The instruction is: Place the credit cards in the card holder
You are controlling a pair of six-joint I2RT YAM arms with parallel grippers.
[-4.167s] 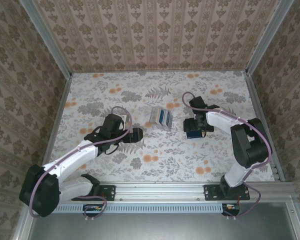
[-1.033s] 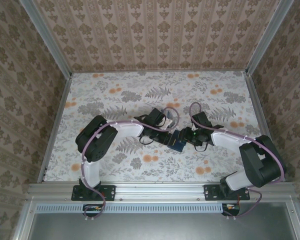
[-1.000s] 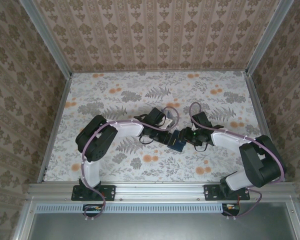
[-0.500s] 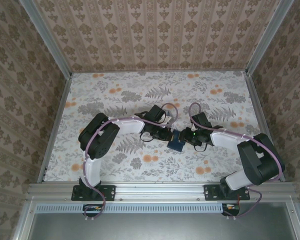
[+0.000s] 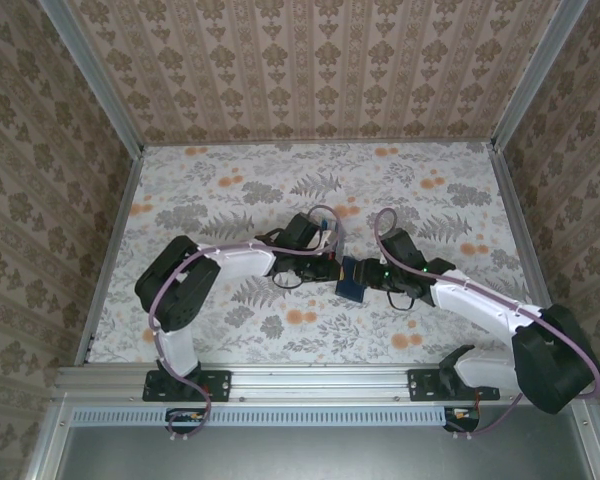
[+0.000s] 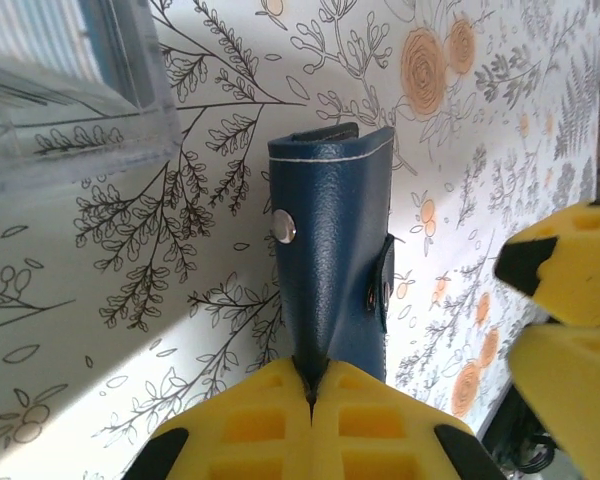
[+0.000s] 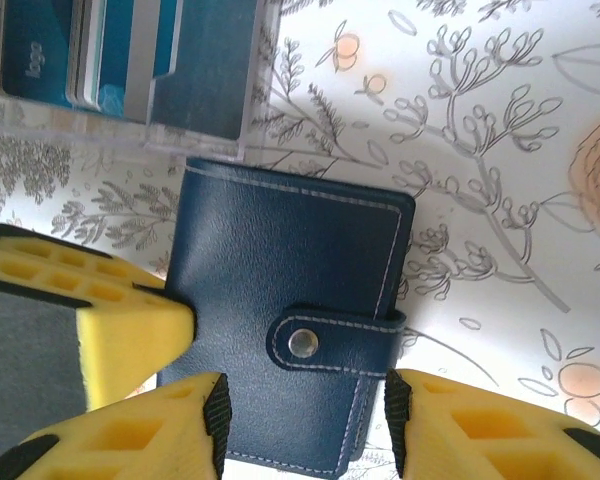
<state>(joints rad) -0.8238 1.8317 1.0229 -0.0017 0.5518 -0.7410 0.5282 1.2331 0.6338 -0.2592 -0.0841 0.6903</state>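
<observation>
Occupying the centre of the table (image 5: 230,190), the card holder (image 5: 352,278) is just beside a clear stand (image 7: 130,140) of credit cards (image 7: 40,60). Left gripper (image 6: 310,385) clenched on its edge. Right gripper (image 7: 305,420) released, jaws spread before its cover.

card holder (image 7: 280,260): dark navy fold-over wallet with white stitching, its strap snapped shut on a metal stud.
pose: up on edge, with one side pinched between the fingers of the left gripper (image 6: 310,390).
place: about mid-tabletop, a little toward the near edge.
credit cards (image 7: 60,60): blue, teal and pale grey, standing side by side in a clear box (image 7: 110,135), just beside the card holder.
</observation>
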